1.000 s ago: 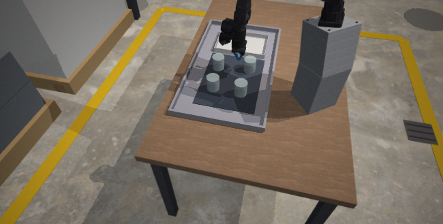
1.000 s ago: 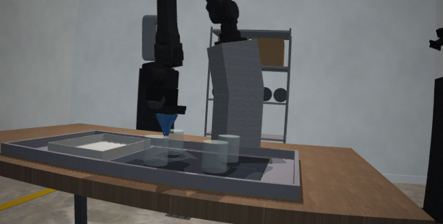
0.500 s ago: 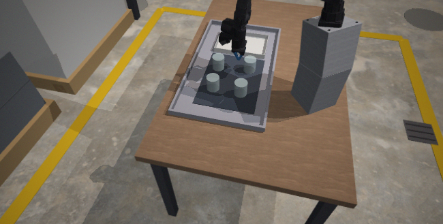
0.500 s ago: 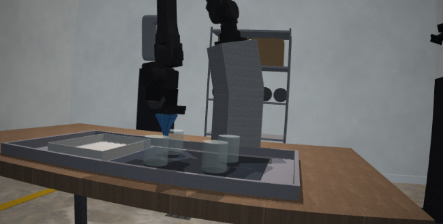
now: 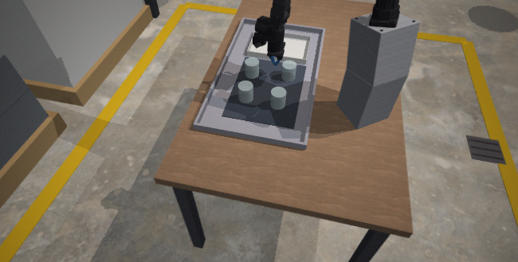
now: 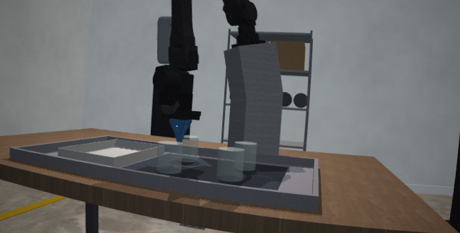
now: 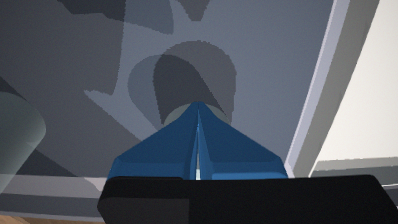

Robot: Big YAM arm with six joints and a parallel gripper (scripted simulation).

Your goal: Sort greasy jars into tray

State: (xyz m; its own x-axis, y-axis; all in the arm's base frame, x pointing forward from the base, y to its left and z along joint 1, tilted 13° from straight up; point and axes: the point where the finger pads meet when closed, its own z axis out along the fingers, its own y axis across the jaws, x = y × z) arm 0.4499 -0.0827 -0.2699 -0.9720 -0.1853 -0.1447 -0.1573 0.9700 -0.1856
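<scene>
The end effector [image 5: 275, 63] [image 6: 180, 141] [image 7: 198, 110], fingers together and holding nothing, hovers with one jar [image 5: 288, 72] just beside and below it. Rigid glass, possibly greasy and slippery, would best be gripped squarely around mid-wall.
</scene>
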